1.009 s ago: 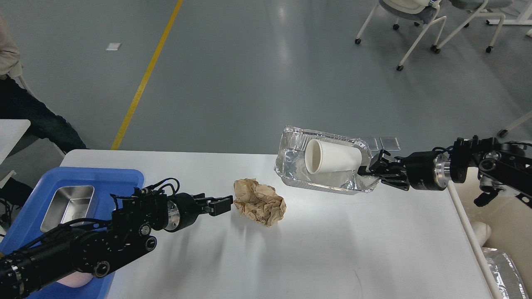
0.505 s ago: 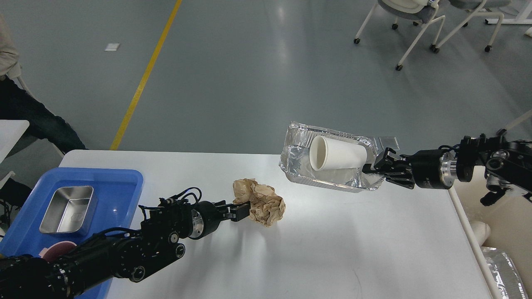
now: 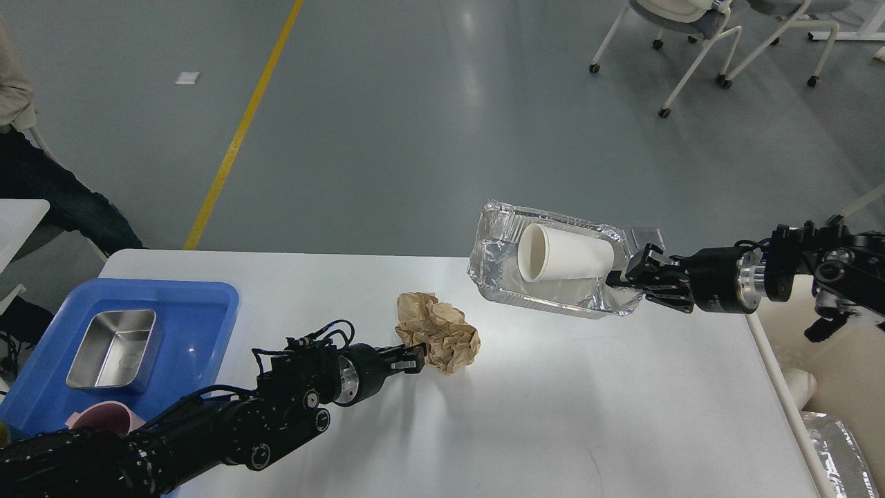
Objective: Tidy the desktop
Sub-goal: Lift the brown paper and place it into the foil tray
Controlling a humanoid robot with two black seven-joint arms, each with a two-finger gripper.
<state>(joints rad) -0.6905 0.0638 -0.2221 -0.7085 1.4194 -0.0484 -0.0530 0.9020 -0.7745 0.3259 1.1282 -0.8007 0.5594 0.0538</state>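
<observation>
The white-grey desktop [image 3: 553, 415] carries a crumpled brown paper ball [image 3: 442, 333] near its middle. My left gripper [image 3: 413, 360] reaches in from the lower left, and its tips touch the ball's lower left edge. Its fingers are too dark and small to tell apart. My right gripper [image 3: 628, 278] is shut on the right rim of a crumpled foil tray [image 3: 498, 266]. It holds the tray tilted in the air above the desktop's far right part. A white paper cup [image 3: 563, 253] lies on its side inside the tray, mouth to the left.
A blue plastic tray [image 3: 200, 304] at the left edge holds a steel container [image 3: 114, 348] and a pink cup [image 3: 104, 419]. A beige bin [image 3: 830, 360] with foil [image 3: 840, 449] in it stands off the right edge. Chairs [image 3: 691, 28] stand on the floor beyond.
My left gripper has moved right to the paper ball and nudged it slightly right. My right gripper has carried the foil tray with the cup a little right and up.
</observation>
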